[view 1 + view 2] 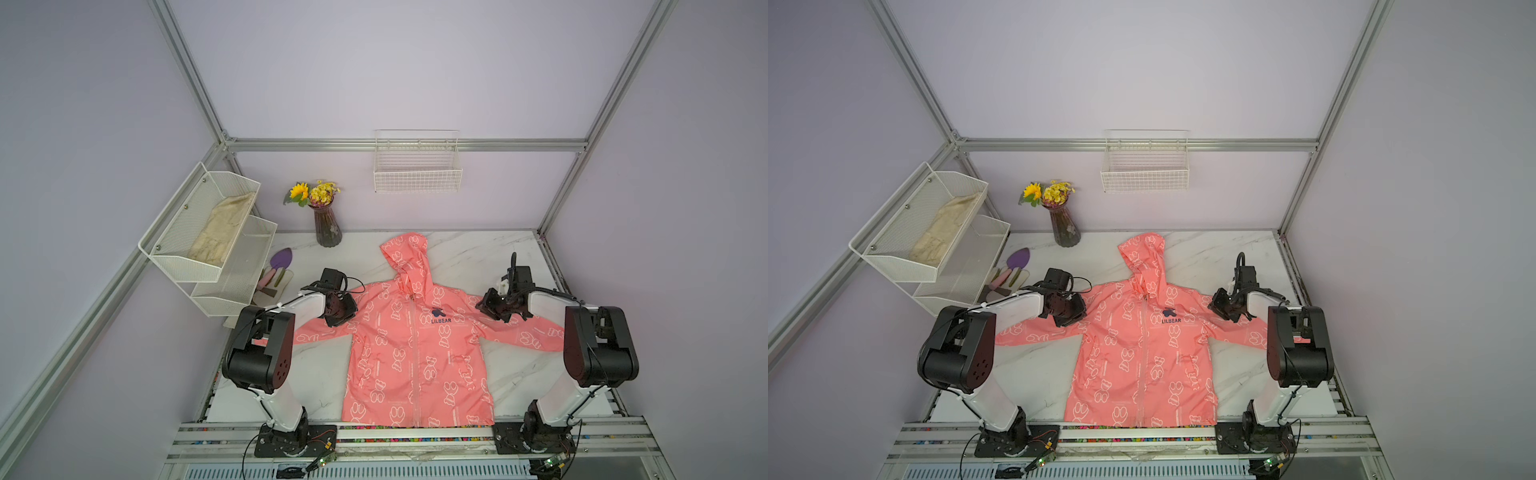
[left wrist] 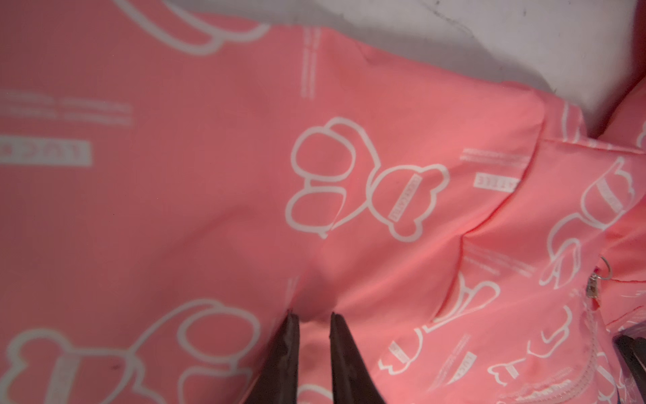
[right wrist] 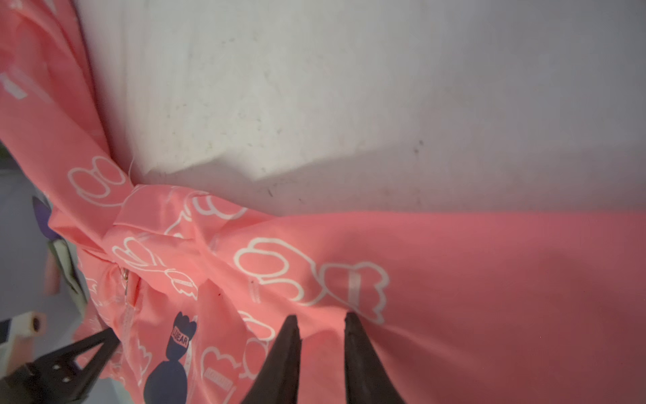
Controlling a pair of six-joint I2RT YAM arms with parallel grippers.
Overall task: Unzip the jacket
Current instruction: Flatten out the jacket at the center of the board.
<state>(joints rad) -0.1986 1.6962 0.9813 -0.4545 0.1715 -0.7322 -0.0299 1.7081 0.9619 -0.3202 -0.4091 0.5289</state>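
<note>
One pink hooded jacket [image 1: 415,353] lies face up, sleeves spread, in the middle of a marble-patterned table [image 1: 478,253]. Its hood points toward the back wall and its hem reaches the front edge. Its single front zipper [image 1: 414,332] is closed up to the neck, with the metal pull [image 2: 592,286] at the top.

Two robot arms flank it, one at each shoulder. The left gripper [image 2: 314,316] rests its tips on the fabric at the shoulder on the robot's left, its jaws parted by a narrow gap. The right gripper [image 3: 321,316] does the same on the opposite shoulder, beside the dark bear logo [image 3: 167,370]. Pink cloth shows between both pairs of fingers, but whether either pair pinches a fold cannot be told.

Along the back stand one vase [image 1: 327,226] of yellow flowers and one white wire basket [image 1: 417,174] on the wall. At the left are one two-tier mesh shelf [image 1: 195,272] holding one beige cloth [image 1: 222,230] and, beneath it, one purple trowel [image 1: 281,258].
</note>
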